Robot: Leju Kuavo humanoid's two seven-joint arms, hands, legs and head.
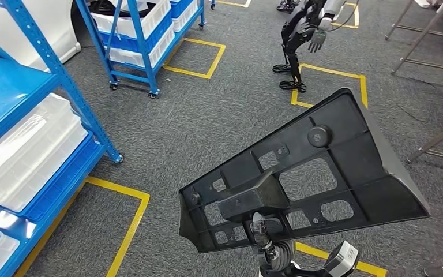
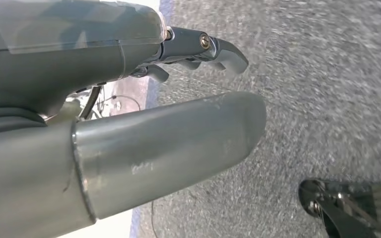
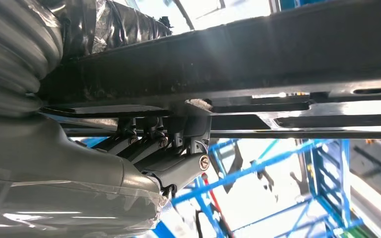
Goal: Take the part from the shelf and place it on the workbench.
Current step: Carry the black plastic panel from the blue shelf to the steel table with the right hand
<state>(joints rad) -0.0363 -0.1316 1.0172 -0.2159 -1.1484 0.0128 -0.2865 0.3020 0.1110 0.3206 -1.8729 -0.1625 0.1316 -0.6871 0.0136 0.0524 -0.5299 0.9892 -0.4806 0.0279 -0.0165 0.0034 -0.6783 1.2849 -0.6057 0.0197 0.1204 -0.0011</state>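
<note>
No legible text or labels.

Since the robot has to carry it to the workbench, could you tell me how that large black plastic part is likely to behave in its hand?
The black part looks stiff: it is ribbed and holds its shape. With its many cut-outs it is probably light for its size. The right hand grips it near one edge, so the wide panel may tend to swing or twist.

Blue steel racks hold white plastic bins; yellow tape outlines mark grey carpet; another dark humanoid stands beyond.
</note>
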